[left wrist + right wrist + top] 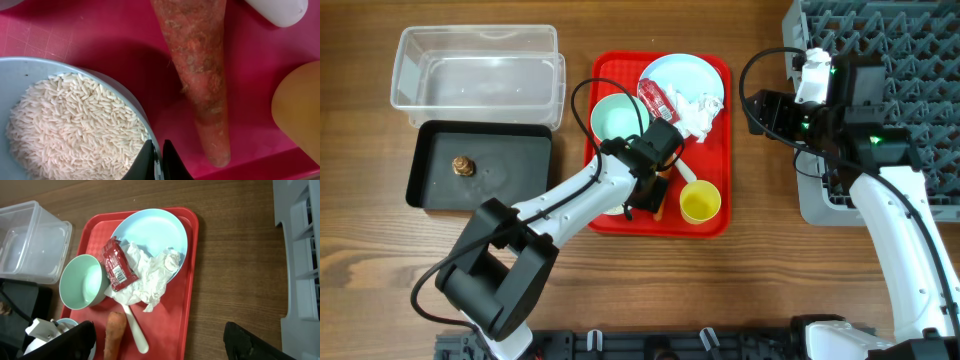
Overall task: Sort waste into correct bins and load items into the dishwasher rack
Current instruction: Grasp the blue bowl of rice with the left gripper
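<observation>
The left gripper [156,159] stands closed to a sliver on the near rim of the light blue bowl [22,82], its two dark fingertips pinching the thin wall at the bottom centre of the wrist view. The bowl, heaped with white rice grains [75,130], spreads to the lower left of the fingertips and sits on the red tray [100,35]. Just beside it on the right lies the orange carrot [200,75], its long axis running from the top of the frame down to a tip at the lower right, apart from the rim. The rice likely goes to one of the two bins at the upper left of the overhead view, the clear tub [475,65] or the black tub [510,170], and the left arm is the nearer one. The right gripper [160,340] hangs wide open and empty over the bare table between the tray and the dishwasher rack [900,60].
</observation>
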### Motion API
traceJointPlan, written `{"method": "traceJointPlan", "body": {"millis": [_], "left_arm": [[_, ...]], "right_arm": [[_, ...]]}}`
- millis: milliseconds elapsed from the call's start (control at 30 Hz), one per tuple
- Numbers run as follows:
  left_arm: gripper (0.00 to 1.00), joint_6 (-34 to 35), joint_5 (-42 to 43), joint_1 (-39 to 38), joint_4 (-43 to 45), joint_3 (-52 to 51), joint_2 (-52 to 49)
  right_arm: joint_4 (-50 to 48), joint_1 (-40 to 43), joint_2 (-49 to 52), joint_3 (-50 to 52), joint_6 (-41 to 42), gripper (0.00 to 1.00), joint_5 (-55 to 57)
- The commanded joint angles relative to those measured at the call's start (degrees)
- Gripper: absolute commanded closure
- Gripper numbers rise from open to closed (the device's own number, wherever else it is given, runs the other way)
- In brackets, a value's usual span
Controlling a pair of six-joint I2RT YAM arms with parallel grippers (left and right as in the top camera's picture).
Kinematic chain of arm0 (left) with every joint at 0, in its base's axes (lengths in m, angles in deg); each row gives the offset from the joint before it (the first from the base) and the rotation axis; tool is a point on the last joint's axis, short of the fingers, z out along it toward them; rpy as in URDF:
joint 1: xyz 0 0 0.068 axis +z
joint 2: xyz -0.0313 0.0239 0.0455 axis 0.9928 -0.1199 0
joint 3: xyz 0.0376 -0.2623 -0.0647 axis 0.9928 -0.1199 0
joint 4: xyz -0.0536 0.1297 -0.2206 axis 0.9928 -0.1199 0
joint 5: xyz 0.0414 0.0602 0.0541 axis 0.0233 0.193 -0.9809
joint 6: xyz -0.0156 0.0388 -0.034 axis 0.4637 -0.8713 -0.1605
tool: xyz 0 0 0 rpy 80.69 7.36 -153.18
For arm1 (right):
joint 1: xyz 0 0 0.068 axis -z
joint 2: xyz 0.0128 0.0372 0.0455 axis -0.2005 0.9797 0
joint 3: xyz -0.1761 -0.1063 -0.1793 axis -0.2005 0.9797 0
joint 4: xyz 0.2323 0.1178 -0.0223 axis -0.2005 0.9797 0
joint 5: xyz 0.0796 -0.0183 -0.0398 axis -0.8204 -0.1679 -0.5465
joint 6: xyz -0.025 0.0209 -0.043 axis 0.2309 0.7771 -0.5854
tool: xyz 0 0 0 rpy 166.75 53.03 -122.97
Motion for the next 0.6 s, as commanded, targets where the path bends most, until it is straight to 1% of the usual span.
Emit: {"method": "traceJointPlan", "body": {"millis": [0, 133, 267, 467, 567], "left_arm": [[0.96, 0.8, -0.5, 0.1, -0.1, -0.6, -0.5], [0.96, 1.3, -0.5, 0.2, -0.9, 0.9, 1.6], [0.96, 3.1, -0.5, 1.7, -4.0, 4.6, 5.9], [0.96, 5.2, -0.1, 7.0, -6.2, 6.2, 14.9], [0.96, 5.3, 1.6, 10.9, -7.6, 6.2, 19.1]], "right_arm": [[0.0, -0.1, 0.3, -0.9, 0.1, 0.15, 1.2], [0.0, -0.1, 0.3, -0.9, 0.2, 0.15, 1.2], [0.0, -0.1, 0.3, -0.9, 0.2, 0.15, 1.2], [-0.1, -0.1, 0.3, -0.9, 0.0, 0.15, 1.2], [-0.2, -0.1, 0.3, -0.9, 0.0, 0.15, 1.2]]}}
